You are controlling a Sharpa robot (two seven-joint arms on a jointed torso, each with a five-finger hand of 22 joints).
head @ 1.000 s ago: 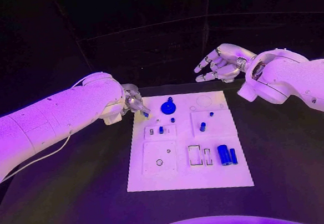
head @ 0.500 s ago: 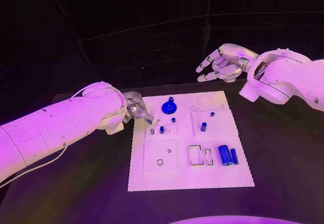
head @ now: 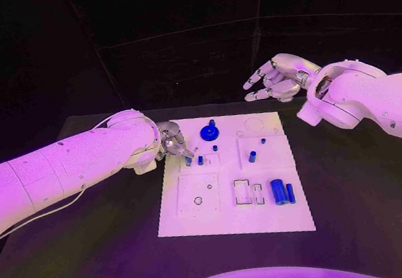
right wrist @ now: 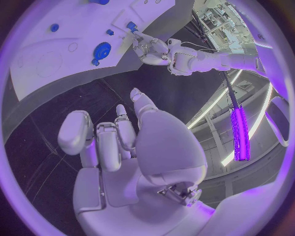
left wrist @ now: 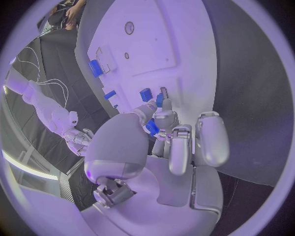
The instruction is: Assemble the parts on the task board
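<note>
task board (head: 234, 218) mid-table, left hand (head: 172, 143) at its far-left edge, right hand (head: 275, 79) beyond it

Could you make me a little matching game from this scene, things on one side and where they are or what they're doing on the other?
Things:
1. left hand
2. right hand
3. round blue part
4. two long blue parts

States:
A. lying side by side near the board's near right corner
B. raised beyond the task board, holding nothing
C. at the board's far left edge, pinching a small blue part
D. sitting at the board's far end

Pairs: 1-C, 2-B, 3-D, 4-A
</note>
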